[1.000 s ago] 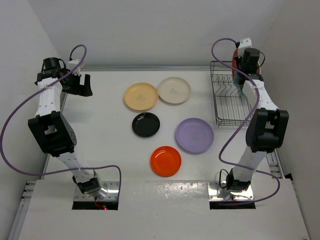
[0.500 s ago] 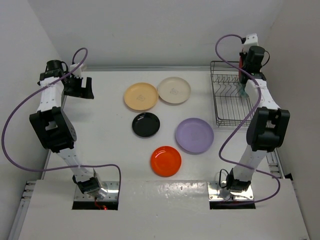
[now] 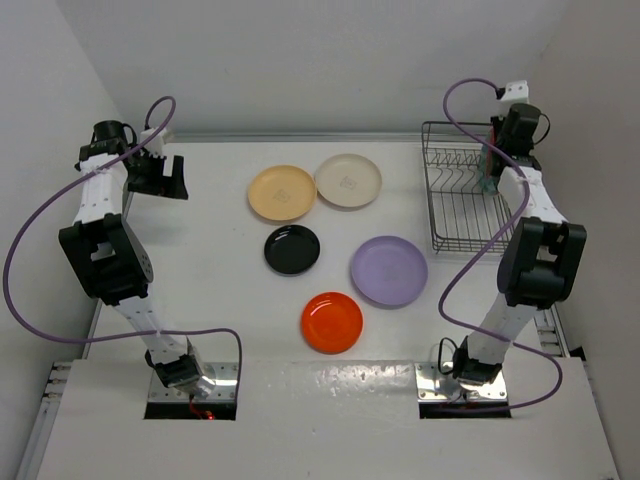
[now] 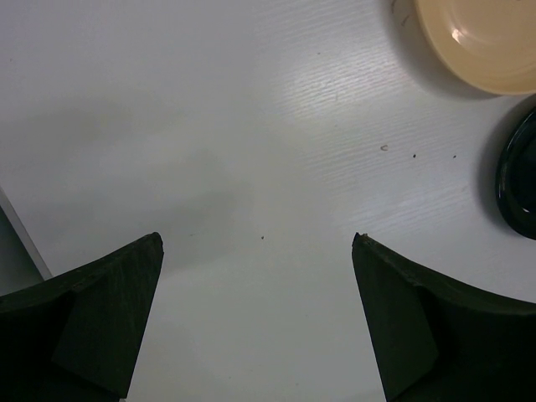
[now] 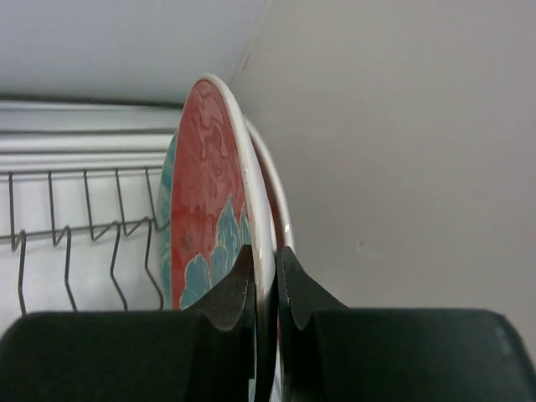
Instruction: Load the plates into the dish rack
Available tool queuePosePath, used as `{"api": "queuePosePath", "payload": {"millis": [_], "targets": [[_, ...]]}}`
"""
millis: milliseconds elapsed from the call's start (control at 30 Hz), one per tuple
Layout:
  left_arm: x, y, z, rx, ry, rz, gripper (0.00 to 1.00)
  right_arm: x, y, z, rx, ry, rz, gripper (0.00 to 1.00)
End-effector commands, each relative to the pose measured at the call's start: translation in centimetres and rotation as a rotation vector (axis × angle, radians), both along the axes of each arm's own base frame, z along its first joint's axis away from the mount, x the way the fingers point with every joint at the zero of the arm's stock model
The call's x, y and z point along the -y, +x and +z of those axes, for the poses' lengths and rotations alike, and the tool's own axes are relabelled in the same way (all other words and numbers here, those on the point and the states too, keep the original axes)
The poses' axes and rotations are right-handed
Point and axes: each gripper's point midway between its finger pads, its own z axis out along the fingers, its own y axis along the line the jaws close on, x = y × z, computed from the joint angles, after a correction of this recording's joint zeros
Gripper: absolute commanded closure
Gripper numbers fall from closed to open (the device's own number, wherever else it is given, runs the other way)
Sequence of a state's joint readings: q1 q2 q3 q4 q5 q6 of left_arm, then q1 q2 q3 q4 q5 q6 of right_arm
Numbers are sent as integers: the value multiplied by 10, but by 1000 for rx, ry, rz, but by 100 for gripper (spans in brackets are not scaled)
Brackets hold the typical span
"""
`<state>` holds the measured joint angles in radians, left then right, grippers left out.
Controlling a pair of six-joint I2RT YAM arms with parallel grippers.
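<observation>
Right claw (image 5: 266, 260) pinched shut on the top rim of a red floral plate (image 5: 205, 201), standing on edge at the dish rack (image 3: 455, 200)
The plate looks stiff, glazed and slick, light but chip-prone, so a rim pinch suits it; a second plate (image 5: 280, 197) stands just behind, five more plates (image 3: 388, 270) lie flat on the table (image 3: 220, 300), and the left claw (image 4: 255, 243) hangs wide open, holding nothing

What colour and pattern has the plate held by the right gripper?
The plate is red with teal flowers and a pale rim; clearest in the right wrist view.
</observation>
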<state>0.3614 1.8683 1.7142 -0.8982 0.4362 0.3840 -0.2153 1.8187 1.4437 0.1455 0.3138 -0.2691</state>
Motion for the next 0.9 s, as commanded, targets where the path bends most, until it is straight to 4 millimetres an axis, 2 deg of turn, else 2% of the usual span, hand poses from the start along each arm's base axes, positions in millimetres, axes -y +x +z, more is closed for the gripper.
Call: {"api": "queuePosePath", "payload": {"millis": [0, 333, 467, 500, 567, 600, 733, 767, 800, 867], "targets": [[1, 3, 15, 29, 9, -11, 0, 0, 2, 82, 291, -11, 6, 100], [0, -1, 13, 14, 22, -22, 0, -8, 22, 37, 242, 81, 107, 100], [4, -4, 13, 11, 29, -46, 0, -9, 27, 35, 220, 83, 121, 88], [5, -4, 17, 20, 33, -46, 0, -7, 27, 37, 217, 83, 117, 75], [5, -4, 17, 20, 33, -46, 0, -5, 28, 38, 211, 86, 117, 66], [5, -4, 17, 20, 33, -46, 0, -6, 29, 42, 214, 86, 125, 50], [6, -4, 17, 25, 31, -57, 0, -16, 25, 64, 225, 91, 166, 28], [11, -7, 13, 5, 23, -67, 0, -20, 22, 73, 233, 88, 176, 22], [11, -7, 13, 7, 28, -74, 0, -26, 20, 89, 256, 83, 196, 12], [21, -9, 12, 0, 47, -112, 0, -38, 13, 98, 229, 82, 218, 3]]}}
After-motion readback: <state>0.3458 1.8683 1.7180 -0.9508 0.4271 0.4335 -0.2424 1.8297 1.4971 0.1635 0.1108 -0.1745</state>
